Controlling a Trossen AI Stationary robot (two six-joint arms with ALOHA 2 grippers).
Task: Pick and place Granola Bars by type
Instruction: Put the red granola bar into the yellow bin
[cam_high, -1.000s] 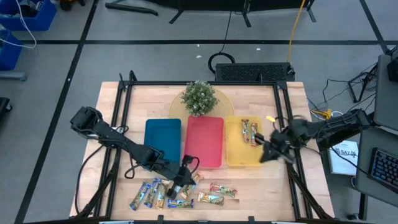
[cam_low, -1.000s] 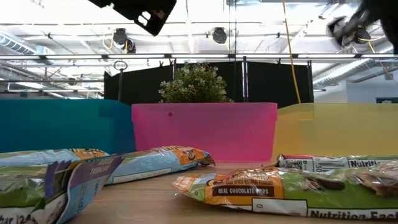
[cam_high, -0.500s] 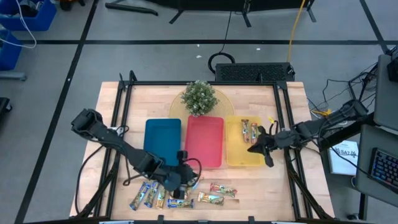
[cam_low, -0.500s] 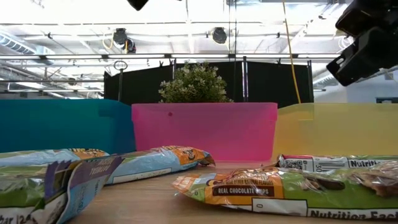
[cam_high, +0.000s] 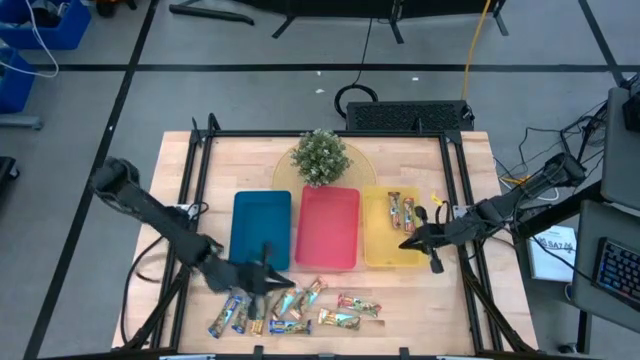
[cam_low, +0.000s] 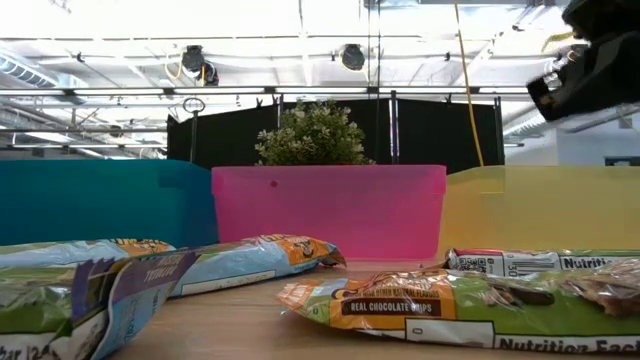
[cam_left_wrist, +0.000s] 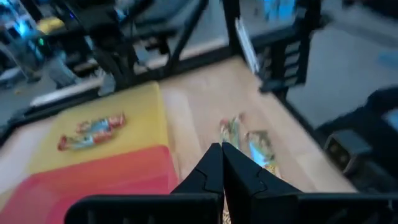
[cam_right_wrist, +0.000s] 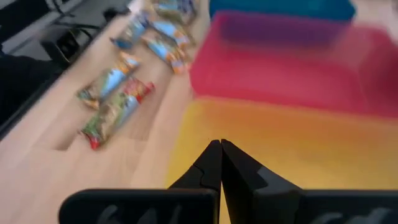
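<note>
Several granola bars lie flat near the table's near edge: blue-accented ones (cam_high: 232, 315), orange ones (cam_high: 300, 297) and red-green ones (cam_high: 358, 304). Two red-green bars (cam_high: 400, 210) lie in the yellow tray (cam_high: 378, 250). My left gripper (cam_high: 278, 281) hovers shut over the bars on the table, with nothing between its fingers (cam_left_wrist: 222, 158). My right gripper (cam_high: 405, 243) is shut and empty above the yellow tray's near part (cam_right_wrist: 311, 143). In the low view a red-green bar (cam_low: 420, 305) and blue-accented bars (cam_low: 230, 265) lie in front of the trays.
The blue tray (cam_high: 262, 228), the red tray (cam_high: 328, 228) and the yellow tray stand side by side mid-table. A small potted plant (cam_high: 320, 157) sits on a round board behind them. Black frame rails (cam_high: 196, 200) run along both table sides.
My left gripper has drawn back toward the table's left, from over the orange bars to over the blue-accented ones, and its arm has swung leftward. My right gripper has shifted a little left over the yellow tray's near right corner. The bars have stayed in place.
</note>
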